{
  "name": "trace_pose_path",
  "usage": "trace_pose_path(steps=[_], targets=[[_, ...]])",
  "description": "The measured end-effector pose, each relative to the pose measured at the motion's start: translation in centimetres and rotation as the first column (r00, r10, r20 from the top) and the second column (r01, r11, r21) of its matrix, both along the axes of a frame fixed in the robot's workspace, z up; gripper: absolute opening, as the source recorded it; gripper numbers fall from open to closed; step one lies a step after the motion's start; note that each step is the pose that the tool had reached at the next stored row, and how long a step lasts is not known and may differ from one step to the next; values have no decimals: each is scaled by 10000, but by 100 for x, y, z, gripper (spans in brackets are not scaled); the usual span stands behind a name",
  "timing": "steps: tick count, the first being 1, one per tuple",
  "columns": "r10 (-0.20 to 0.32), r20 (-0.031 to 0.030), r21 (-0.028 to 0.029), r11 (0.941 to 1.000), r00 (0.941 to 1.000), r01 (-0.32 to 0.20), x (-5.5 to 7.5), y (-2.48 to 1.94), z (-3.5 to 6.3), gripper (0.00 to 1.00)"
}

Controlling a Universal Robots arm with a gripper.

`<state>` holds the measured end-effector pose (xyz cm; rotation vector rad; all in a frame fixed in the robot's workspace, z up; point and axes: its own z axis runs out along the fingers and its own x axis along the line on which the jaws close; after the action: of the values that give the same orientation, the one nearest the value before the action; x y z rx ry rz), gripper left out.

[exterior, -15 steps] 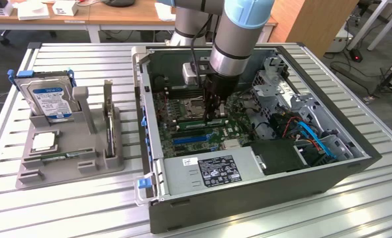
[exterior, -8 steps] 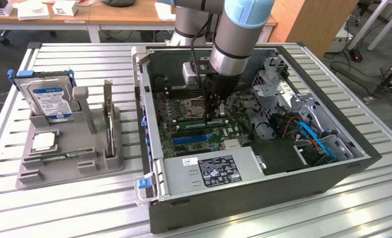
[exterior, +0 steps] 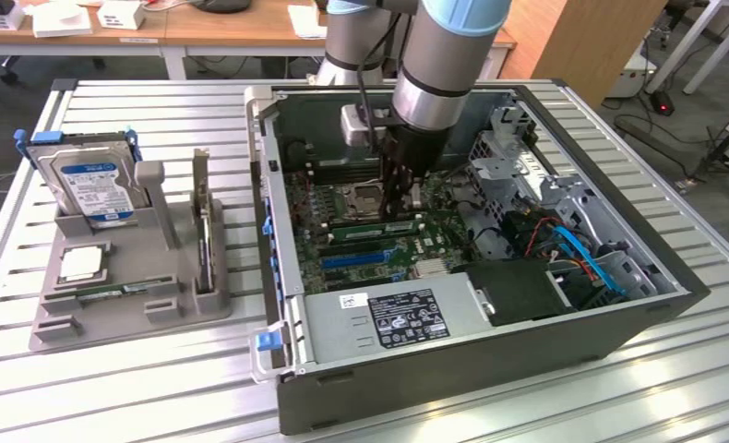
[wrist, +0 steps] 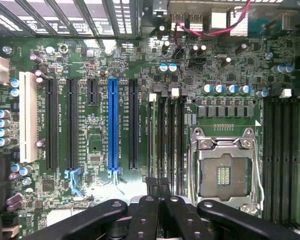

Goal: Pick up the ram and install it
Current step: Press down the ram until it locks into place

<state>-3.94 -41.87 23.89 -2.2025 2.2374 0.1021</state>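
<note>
My gripper reaches down into the open computer case, its fingertips over the motherboard beside the empty processor socket. In the wrist view the gripper is shut, fingers pressed together right above the black memory slots. In the exterior view a long green ram stands on edge in a slot just below the fingertips. Whether the fingers touch it I cannot tell. A similar green stick lies in a groove of the grey holder on the exterior view's left.
The grey holder also carries an upright hard drive, a square silver processor chip and a dark upright card. Inside the case are a power supply, blue cables and a metal drive cage. A slatted metal table surrounds everything.
</note>
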Motion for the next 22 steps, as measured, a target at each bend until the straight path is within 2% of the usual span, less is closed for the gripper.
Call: trace_pose_path(steps=[7, 22], targets=[[0, -1, -1, 10000, 10000, 0, 1, 0, 143, 9], [0, 0, 0, 10000, 10000, 0, 2, 0, 148, 9]])
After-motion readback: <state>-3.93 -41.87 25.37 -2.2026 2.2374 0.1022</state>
